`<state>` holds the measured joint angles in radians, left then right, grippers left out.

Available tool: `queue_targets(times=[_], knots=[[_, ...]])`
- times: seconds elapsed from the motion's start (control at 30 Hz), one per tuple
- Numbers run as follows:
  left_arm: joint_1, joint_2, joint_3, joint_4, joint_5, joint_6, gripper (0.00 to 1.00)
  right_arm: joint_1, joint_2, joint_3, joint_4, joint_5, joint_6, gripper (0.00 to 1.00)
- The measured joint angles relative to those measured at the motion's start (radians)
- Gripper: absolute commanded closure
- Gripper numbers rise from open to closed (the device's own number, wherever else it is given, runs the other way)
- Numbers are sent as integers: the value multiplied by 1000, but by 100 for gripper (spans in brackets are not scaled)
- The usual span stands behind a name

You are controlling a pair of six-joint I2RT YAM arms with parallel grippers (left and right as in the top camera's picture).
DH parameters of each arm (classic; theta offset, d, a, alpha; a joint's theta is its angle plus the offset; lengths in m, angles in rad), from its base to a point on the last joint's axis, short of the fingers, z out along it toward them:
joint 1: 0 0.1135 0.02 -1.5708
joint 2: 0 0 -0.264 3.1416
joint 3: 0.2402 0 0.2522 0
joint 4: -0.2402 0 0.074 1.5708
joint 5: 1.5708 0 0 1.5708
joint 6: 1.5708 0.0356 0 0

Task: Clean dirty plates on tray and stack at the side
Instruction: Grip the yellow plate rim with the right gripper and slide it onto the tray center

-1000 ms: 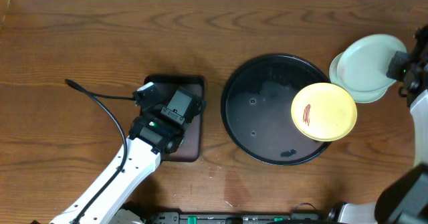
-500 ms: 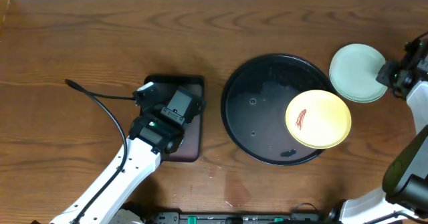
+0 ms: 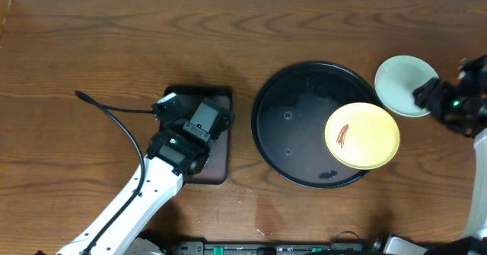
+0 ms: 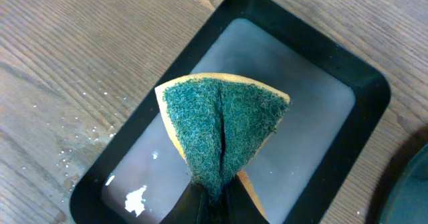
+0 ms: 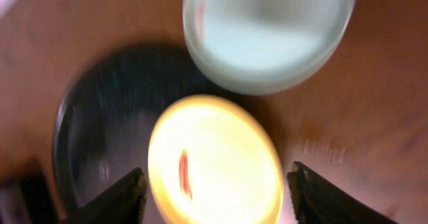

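One yellow plate (image 3: 362,135) on one tray (image 3: 281,133), one pale-blue stack (image 3: 399,80) beside.

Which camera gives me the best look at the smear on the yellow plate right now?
The overhead view: the yellow plate is sharp and whole, resting on the black tray, with its red smear clear. The right wrist view shows the plate too, but blurred. The left wrist view misses it entirely.

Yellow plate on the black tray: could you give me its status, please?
Left gripper shut on green sponge; right gripper open, empty. Round yellow plate smeared, on round black tray. Unobstructed.
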<state>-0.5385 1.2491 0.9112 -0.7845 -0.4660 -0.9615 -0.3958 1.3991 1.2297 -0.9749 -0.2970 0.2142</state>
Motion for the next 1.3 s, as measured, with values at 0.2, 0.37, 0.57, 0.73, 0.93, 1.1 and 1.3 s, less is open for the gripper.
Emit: queue_targets(times=[0.2, 0.37, 0.57, 0.73, 0.93, 1.1, 1.3], knots=[[0, 0, 0, 11, 19, 0, 92, 48, 4, -119, -30, 151, 49, 33], [0, 0, 0, 21, 19, 0, 92, 47, 9, -284, 89, 231, 111, 36], [0, 0, 0, 21, 20, 0, 92, 47, 10, -389, 165, 246, 161, 43], [0, 0, 0, 21, 20, 0, 93, 47, 10, -452, 244, 249, 174, 45], [0, 0, 0, 21, 20, 0, 92, 47, 11, -496, 334, 249, 179, 45], [0, 0, 0, 22, 21, 0, 93, 47, 11, -508, 375, 229, 186, 65], [0, 0, 0, 23, 23, 0, 93, 47, 11, -508, 404, 203, 192, 73]])
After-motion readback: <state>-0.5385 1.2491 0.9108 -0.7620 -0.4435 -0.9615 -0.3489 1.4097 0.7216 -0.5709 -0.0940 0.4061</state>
